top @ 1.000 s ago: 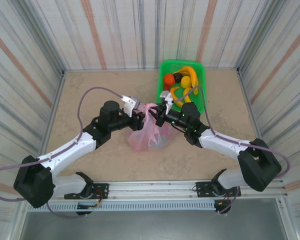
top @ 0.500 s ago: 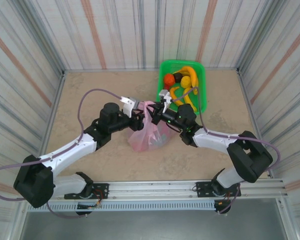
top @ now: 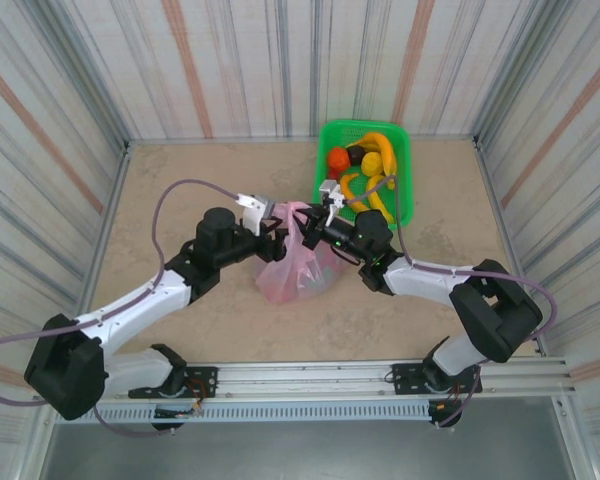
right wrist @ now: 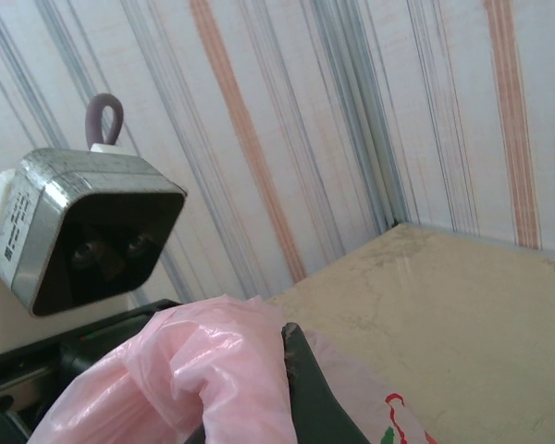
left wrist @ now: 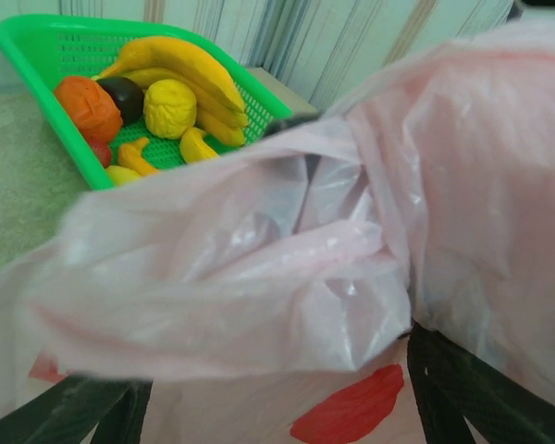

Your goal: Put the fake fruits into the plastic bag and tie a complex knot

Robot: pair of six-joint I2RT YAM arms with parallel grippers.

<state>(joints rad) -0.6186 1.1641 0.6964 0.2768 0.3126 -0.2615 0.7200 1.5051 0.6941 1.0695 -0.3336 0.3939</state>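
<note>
The tan table [top: 180, 180] spreads out left of and nearer than the green basket [top: 365, 124]. The pink plastic bag [top: 295, 275] stands just beside the basket's near left corner. The fake fruits [left wrist: 180, 65], bananas, an orange piece and a dark one, lie inside the basket. My left gripper [top: 278, 226] has its jaws spread, with bag film draped across them. My right gripper [top: 317, 228], nearer the basket, has film against one finger [right wrist: 307, 388]; those jaws pinch the bag.
</note>
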